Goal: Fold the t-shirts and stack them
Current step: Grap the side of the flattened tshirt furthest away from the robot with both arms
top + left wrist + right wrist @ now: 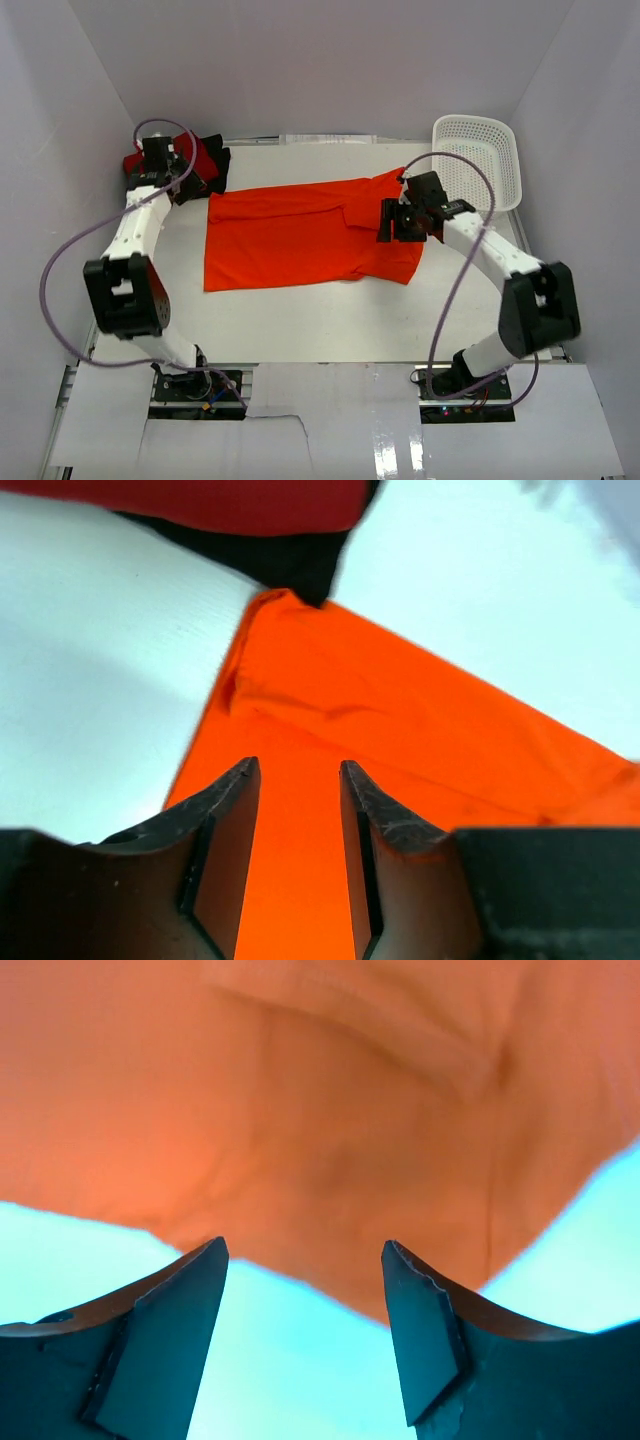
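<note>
The bright orange t-shirt (300, 235) lies spread across the middle of the table, one long side folded over. My left gripper (192, 182) hovers at its far left corner; in the left wrist view my left gripper (300, 770) is open, with the orange t-shirt (400, 730) below the gap and nothing pinched. A crimson red t-shirt (196, 153) and a black t-shirt (216, 166) lie stacked at the back left, also seen as the red t-shirt (200, 500) and the black t-shirt (290, 560). My right gripper (388, 224) stands open over the orange shirt's right end; its jaws (305, 1250) are wide apart above the orange t-shirt's (300, 1110) hem.
A white perforated basket (480, 160) stands at the back right corner, just beyond the right arm. White walls close in the table (300, 320) on three sides. The arm bases sit at the near edge.
</note>
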Available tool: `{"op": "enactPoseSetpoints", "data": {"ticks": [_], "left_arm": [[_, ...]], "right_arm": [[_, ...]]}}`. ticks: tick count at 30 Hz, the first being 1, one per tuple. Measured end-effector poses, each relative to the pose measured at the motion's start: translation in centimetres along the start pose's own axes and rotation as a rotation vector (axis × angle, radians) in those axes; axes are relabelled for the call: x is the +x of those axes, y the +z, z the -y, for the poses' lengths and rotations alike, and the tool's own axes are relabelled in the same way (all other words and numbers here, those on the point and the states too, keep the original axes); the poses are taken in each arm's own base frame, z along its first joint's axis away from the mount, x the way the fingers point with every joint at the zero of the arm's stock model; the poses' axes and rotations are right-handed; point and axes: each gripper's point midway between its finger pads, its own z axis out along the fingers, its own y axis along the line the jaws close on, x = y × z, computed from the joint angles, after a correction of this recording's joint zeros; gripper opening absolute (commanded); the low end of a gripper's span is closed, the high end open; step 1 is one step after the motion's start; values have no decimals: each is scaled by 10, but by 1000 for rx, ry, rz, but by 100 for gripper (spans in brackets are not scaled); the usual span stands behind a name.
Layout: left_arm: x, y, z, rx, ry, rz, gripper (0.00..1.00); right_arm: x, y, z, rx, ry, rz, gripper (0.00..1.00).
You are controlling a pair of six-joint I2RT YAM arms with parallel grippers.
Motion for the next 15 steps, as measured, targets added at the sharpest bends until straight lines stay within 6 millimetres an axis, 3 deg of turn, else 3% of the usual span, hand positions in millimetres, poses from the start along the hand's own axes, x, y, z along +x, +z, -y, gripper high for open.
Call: {"op": "enactPoseSetpoints", "data": {"ticks": [4,7,8,12,15], "left_arm": [[-10,-73,24,168,14,106,44],[21,-91,51,301,61,67,39],[42,-89,66,343,92,22,37],[149,-72,124,498,224,-239,31],[224,-66,156,590,293,-421,24]], "right_arm": [[7,-53,0,15,12,127,70],[31,-62,7,29,45,129,79],[41,-61,11,39,63,116,85],[81,-54,26,53,156,43,87],[100,-54,39,31,264,45,90]]}}
